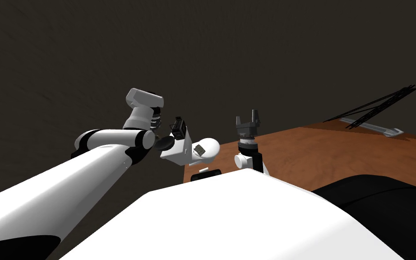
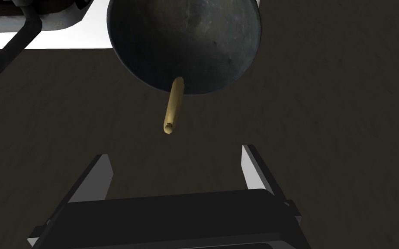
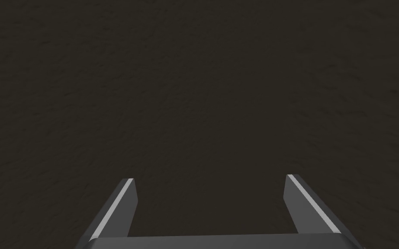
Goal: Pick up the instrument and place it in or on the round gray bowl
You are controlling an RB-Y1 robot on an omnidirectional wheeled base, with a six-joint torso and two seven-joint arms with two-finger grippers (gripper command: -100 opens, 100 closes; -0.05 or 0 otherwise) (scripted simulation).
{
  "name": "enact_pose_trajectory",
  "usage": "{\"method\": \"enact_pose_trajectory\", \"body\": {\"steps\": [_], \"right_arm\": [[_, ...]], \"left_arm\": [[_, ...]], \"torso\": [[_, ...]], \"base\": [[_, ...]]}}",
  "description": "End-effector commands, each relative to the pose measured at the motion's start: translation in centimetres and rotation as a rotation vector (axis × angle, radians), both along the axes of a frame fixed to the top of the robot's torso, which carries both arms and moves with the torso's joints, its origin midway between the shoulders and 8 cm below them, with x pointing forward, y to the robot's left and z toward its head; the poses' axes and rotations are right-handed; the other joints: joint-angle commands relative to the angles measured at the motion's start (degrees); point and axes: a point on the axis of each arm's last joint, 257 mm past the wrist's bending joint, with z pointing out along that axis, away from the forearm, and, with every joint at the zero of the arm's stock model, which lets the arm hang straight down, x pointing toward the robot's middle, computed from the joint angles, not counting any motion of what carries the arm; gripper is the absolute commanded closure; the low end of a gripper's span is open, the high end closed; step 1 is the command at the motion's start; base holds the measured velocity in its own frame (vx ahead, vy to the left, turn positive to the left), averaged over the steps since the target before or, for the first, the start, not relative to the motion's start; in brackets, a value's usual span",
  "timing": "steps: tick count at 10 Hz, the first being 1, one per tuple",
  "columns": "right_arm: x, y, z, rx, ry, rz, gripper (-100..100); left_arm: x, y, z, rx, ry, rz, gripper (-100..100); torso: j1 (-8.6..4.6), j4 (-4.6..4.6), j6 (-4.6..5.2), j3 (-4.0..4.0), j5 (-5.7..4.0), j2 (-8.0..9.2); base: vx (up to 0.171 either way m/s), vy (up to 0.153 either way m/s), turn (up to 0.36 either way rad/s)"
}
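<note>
Two fingers of the left claw (image 2: 176, 153) are standing wide apart and gripping nothing; straight ahead of the gap, near but not touching, the instrument (image 2: 173, 106), a thin tan stick, is lying with its long axis running almost directly away from the claw; its near end is pointing back at the gap and its far end is meeting the edge of the round dark grey bowl (image 2: 203, 39), which is sitting just beyond it at the edge of the white surface, jutting out over the dark floor (image 2: 333, 129); whether that far end is resting on the rim or only touching the outside I cannot tell; nothing else is showing in the bowl; the left arm is plainly the nearer one, and a pick would, I judge, be calling for that claw to be easing forward until its fingers are flanking the stick's near end; the right claw (image 3: 210, 179) is hanging open and empty too, by the edge of the brown table (image 1: 320, 153).
</note>
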Motion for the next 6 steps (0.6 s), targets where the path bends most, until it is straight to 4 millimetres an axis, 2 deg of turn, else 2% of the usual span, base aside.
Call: {"method": "enact_pose_trajectory", "body": {"steps": [1, 6], "right_arm": [[0.00, 0.00, 0.00, 0.000, 0.000, 0.000, 0], [0.00, 0.00, 0.00, 0.000, 0.000, 0.000, 0]], "left_arm": [[0.00, 0.00, 0.00, 0.000, 0.000, 0.000, 0], [0.01, 0.00, -0.01, 0.000, 0.000, 0.000, 0]], "torso": [[0.00, 0.00, 0.00, 0.00, 0.00, 0.00], [0.02, 0.00, 0.00, 0.00, 0.01, 0.00]], "base": [[0.000, 0.000, 0.000], [0.000, 0.000, 0.000]]}}
